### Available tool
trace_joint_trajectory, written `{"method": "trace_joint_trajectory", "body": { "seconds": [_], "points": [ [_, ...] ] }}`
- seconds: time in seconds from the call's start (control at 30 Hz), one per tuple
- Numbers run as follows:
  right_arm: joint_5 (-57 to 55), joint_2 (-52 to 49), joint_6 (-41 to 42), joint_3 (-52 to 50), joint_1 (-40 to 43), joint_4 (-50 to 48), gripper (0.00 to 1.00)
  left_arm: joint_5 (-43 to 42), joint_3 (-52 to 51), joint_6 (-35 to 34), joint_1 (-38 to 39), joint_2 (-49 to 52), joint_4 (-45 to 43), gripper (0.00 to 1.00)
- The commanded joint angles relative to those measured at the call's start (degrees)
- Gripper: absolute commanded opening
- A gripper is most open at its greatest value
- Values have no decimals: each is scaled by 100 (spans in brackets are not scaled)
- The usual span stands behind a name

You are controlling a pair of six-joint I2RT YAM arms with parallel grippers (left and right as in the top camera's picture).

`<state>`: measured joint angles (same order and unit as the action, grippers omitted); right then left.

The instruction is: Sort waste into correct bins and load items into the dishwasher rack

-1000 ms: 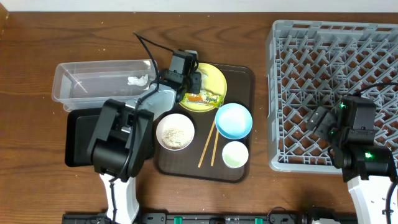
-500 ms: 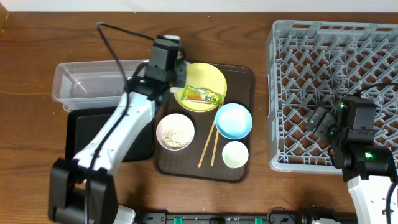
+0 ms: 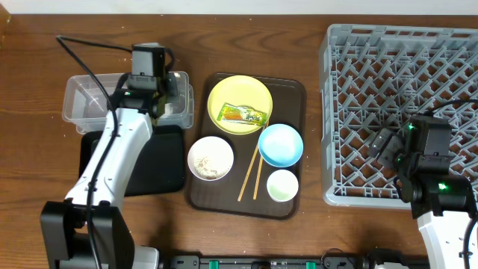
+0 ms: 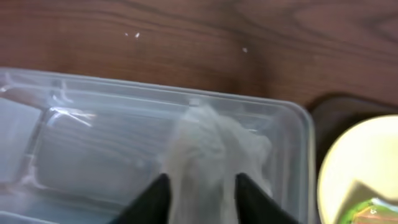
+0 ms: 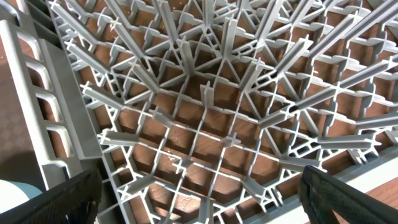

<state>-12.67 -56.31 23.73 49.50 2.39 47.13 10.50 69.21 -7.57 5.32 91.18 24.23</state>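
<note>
Wrapper (image 3: 243,114) on yellow plate (image 3: 224,93) bears unreadable print.

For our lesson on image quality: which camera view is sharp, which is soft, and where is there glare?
Overhead: sharp and evenly lit, with no harsh glare on the grey rack. Left wrist: soft throughout, the white napkin blurred, bright glare streaks on the clear tub. Right wrist: the rack's lattice is crisp, the bottom corners dark and blurred.

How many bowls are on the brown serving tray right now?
2. The white bowl sits at the left of the brown serving tray; the light blue bowl is to its upper right. None appears hidden.
</note>
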Motion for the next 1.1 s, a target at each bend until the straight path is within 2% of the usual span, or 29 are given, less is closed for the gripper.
{"method": "trace_joint_trajectory", "body": {
  "seconds": [0.0, 0.13, 0.2, 0.33, 0.53, 0.83, 1.07],
  "points": [
    [-35, 15, 85, 98, 74, 4, 99, -37, 28, -17, -9, -20, 15, 55],
    [-35, 15, 85, 98, 74, 4, 99, -748, 28, 83, 42, -22, 9, 57],
    [-37, 15, 87, 98, 74, 4, 99, -1373, 28, 402, 111, -20, -2, 57],
    [-35, 15, 85, 98, 74, 4, 99, -2417, 28, 1161, 339, -20, 22, 65],
    [-33, 15, 87, 98, 74, 4, 99, -2492, -24, 1246, 791, -15, 59, 71],
    [-31, 15, 87, 98, 74, 7, 99, -2481, -66, 3683, 1528, 492, 457, 75],
    [9, 15, 85, 98, 74, 4, 99, -2485, -66, 3908, 1720, 1228, 304, 76]
  ]
}}
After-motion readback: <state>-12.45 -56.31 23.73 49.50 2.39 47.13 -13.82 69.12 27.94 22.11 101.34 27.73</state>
